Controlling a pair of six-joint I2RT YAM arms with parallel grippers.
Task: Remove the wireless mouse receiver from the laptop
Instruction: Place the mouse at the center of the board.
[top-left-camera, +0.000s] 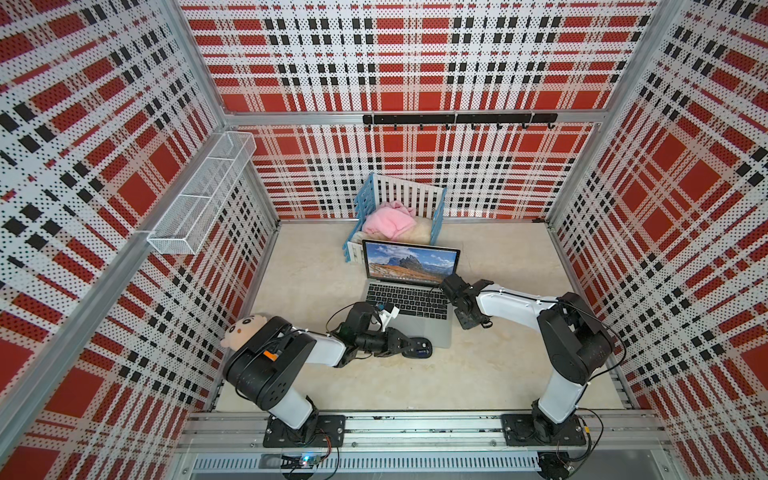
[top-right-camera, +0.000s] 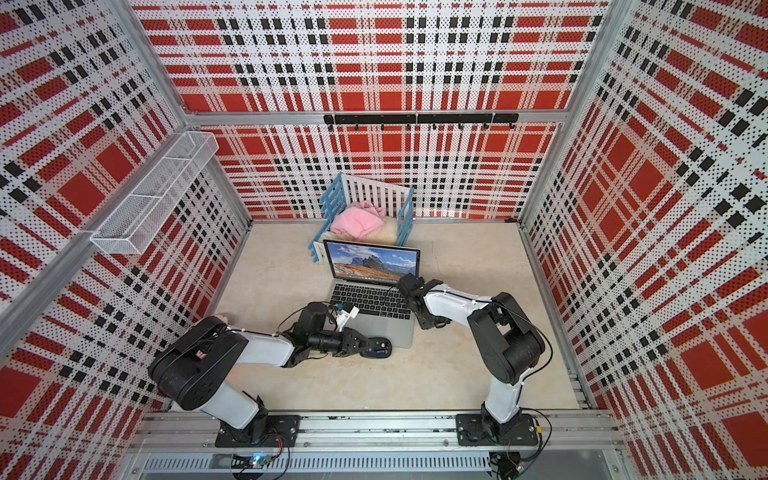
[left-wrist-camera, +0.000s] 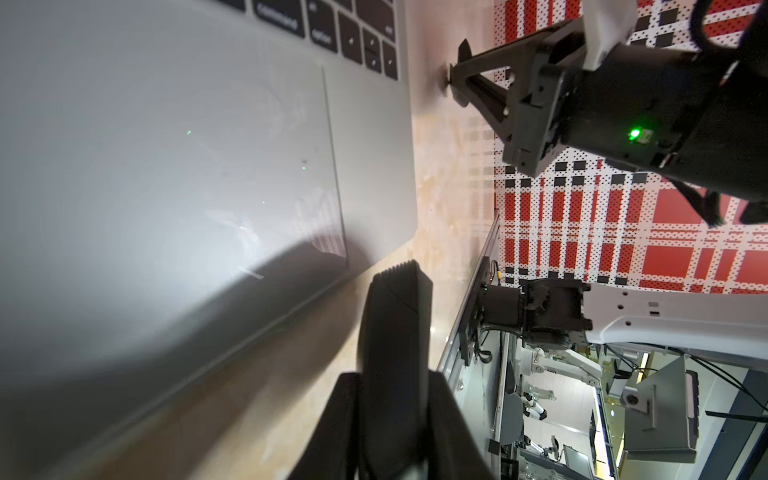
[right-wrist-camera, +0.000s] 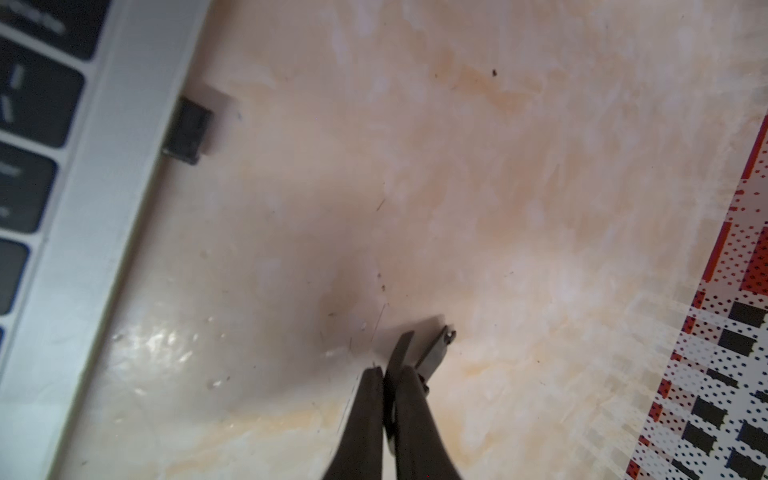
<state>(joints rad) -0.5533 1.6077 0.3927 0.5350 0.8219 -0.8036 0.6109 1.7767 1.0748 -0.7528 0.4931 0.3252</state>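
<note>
Right gripper (right-wrist-camera: 390, 361): jaws closed tip to tip, tips down at the table (right-wrist-camera: 498, 166). A small grey metallic piece shows beside the tips. I cannot tell if it is part of a finger or something pinched.
Left gripper (top-left-camera: 409, 345): low over the black mouse (top-left-camera: 422, 348) by the laptop's front edge. It stands a little open and most likely grips the mouse.
Receiver (right-wrist-camera: 189, 129): tiny black stub protruding from the right side edge of the laptop (right-wrist-camera: 104, 187), level with the keyboard and just above the table. It looks seated in the port.
Gap: right gripper tips are apart from the stub, out on bare table to the laptop's right.
Handling, my judgement: rigid and very light, held only by port friction. The smooth, short body leaves little to grip, so it is likely to slip.
Hold point: I would pinch the stub's top and bottom faces close to the laptop edge, then pull straight outward along the port axis without twisting.
Risk: the laptop may slide with the pull. Bracing it with the left arm seems wise.
</note>
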